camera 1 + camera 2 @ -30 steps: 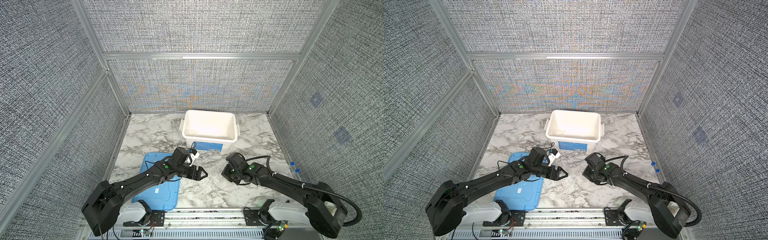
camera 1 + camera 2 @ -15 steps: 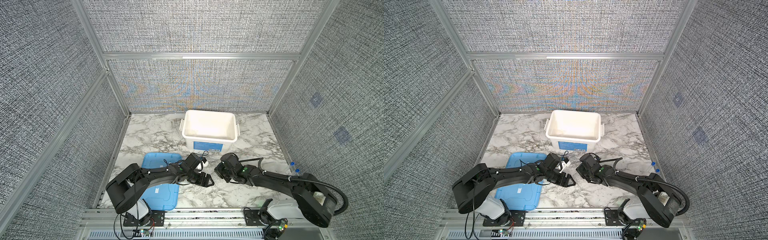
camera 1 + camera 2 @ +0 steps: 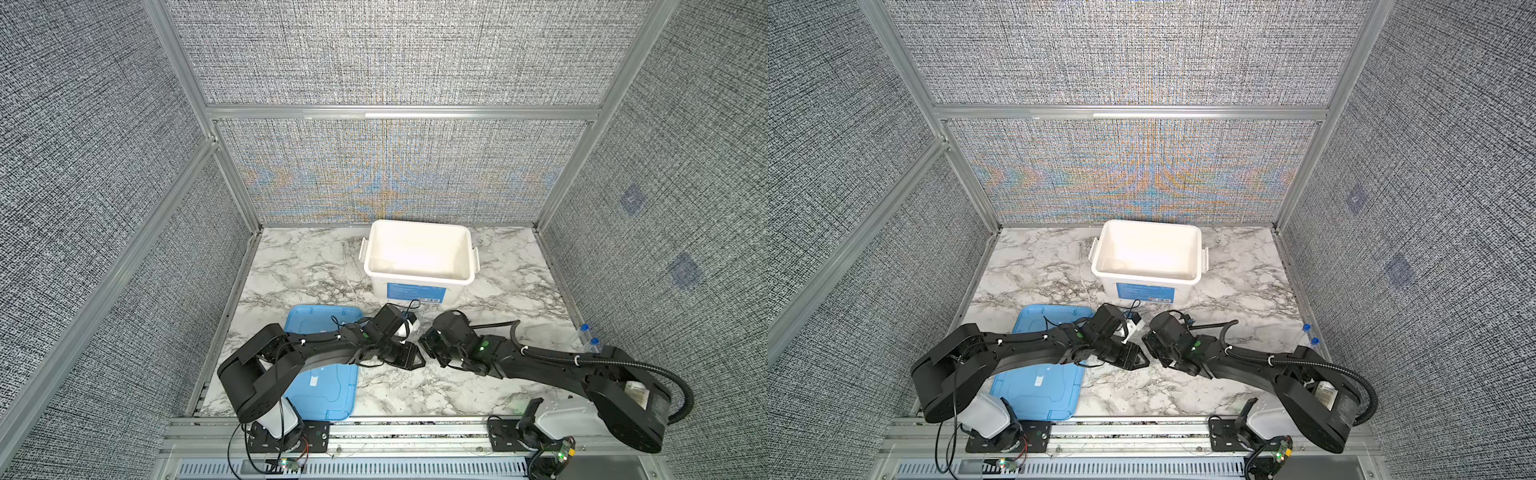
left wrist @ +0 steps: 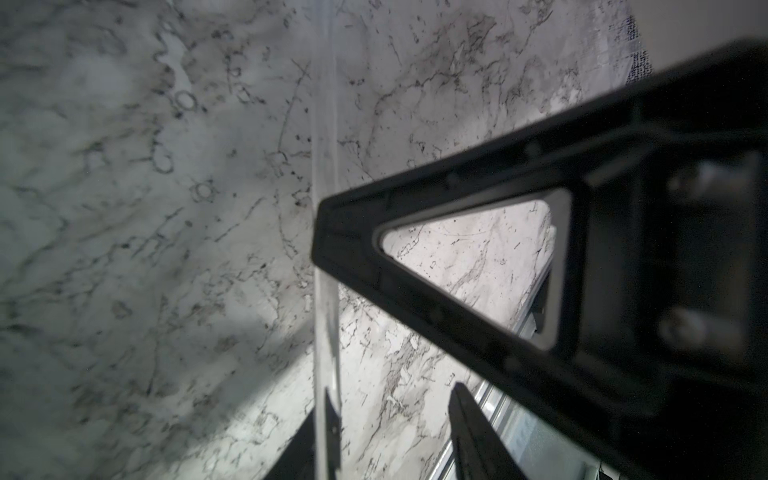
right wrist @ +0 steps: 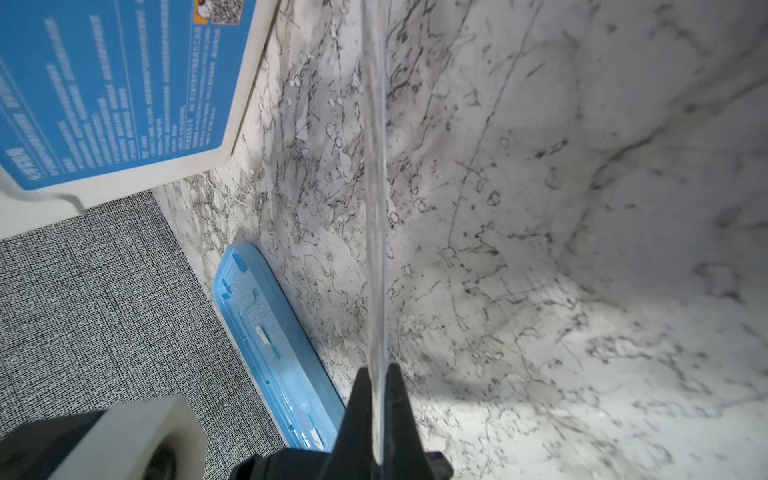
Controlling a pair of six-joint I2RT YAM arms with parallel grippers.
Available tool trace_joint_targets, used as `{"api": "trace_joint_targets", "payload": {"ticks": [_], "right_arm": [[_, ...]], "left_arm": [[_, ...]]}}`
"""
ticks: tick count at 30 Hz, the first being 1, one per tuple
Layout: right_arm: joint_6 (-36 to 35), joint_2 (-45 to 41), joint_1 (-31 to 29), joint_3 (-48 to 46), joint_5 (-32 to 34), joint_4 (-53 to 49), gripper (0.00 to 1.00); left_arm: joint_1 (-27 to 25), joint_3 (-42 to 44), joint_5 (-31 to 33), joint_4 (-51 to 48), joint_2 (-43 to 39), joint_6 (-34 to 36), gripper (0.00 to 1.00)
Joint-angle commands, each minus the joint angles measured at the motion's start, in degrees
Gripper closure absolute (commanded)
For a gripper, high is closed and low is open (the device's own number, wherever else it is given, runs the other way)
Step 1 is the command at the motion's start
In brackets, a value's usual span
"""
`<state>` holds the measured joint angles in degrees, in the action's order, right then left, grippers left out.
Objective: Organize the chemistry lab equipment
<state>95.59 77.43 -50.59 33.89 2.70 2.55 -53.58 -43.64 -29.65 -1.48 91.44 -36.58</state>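
While the right gripper (image 5: 374, 376) pinched a clear rod (image 5: 375, 199), the left gripper (image 3: 415, 359) had dropped beside it, lower centre, jaws narrowing but apart: probable handover.

Tub (image 3: 451, 291) centre-back on table (image 3: 299, 266); lid (image 3: 324, 390) front-left of tub; capped tubes (image 3: 585, 332) far right.

Black left arm (image 3: 320, 359) and right arm (image 3: 544, 365), green lights (image 3: 482, 343), white bases (image 3: 565, 419), black cables (image 3: 681, 390) — triangular cut-out end effector fingers (image 4: 353, 232)
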Motion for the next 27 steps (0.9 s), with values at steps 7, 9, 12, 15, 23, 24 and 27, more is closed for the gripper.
{"api": "trace_joint_targets", "payload": {"ticks": [7, 9, 12, 15, 23, 24, 27], "right_arm": [[1.6, -2.3, -2.1, 1.0, 3.1, -1.2, 1.0], [1.3, -3.4, -2.4, 0.6, 3.9, -1.4, 1.0], [1.7, -6.1, -3.1, 0.5, 6.6, -4.1, 0.99], [1.5, -8.7, -3.4, 1.5, 9.1, -9.2, 0.99], [-0.9, -17.2, -3.3, -0.2, 14.9, -20.6, 0.9], [-1.8, -19.0, -3.3, -0.9, 15.7, -21.2, 0.88], [-5.5, -24.6, -3.2, -1.6, 18.6, -24.7, 0.8]], "left_arm": [[0.0, -1.7, 0.8, -2.0, 0.6, 1.6, 0.81], [0.0, -2.3, 1.1, -2.9, -0.1, 2.1, 0.81], [0.0, -2.8, 2.2, -4.2, -1.5, 2.8, 0.85], [0.0, -2.9, 4.1, -5.7, -2.7, 3.3, 0.91], [0.9, -3.4, 5.0, -7.7, -1.9, 3.4, 0.98], [1.0, -3.4, 5.1, -7.9, -2.0, 3.4, 0.98], [1.4, -3.3, 5.3, -8.4, -2.5, 3.3, 0.99]]}}
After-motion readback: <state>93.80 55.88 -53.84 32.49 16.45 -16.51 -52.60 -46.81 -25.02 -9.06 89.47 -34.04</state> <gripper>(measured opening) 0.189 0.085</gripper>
